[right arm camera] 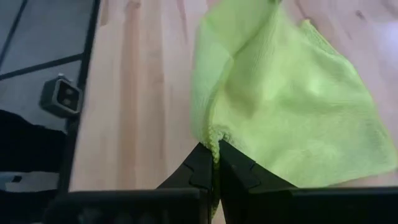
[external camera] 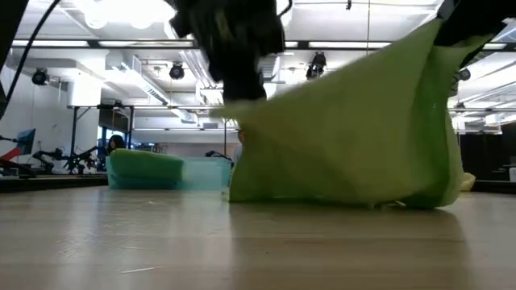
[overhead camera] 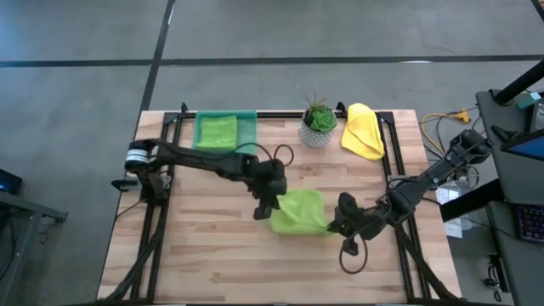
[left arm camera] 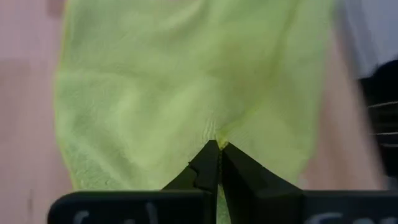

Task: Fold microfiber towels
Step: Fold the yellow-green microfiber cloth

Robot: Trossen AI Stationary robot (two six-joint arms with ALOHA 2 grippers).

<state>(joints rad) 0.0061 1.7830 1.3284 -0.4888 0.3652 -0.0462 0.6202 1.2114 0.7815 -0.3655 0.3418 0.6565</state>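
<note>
A lime green microfiber towel point(overhead camera: 302, 212) is held up at the table's middle between my two grippers, its lower edge point(external camera: 347, 201) resting on the wood. My left gripper point(overhead camera: 270, 204) is shut on the towel's left side and my right gripper point(overhead camera: 338, 223) is shut on its right side. In the low view the right side stands higher than the left. A yellow towel point(overhead camera: 364, 130) lies crumpled at the far right. Another lime towel point(overhead camera: 217, 130) lies in the green tray point(overhead camera: 249, 119) at the far left. My left gripper pinches the towel's edge point(left arm camera: 214, 138) between its two fingertips, slanting down from the table's left. The cloth spreads away beyond the fingers, raised here, its bottom on the table. One layer or several, I cannot tell. My right gripper pinches a bunched bit of the towel's hemmed edge point(right arm camera: 214, 142) between its two fingertips, slanting down from the table's right. The cloth fans out from the pinch toward the other arm, lifted at this side and sagging to the table.
A small potted plant point(overhead camera: 319, 123) stands at the far edge between the tray and the yellow towel. Bare wood lies along the near edge point(overhead camera: 255, 272) and at the left. Black frame rails run along both sides of the table.
</note>
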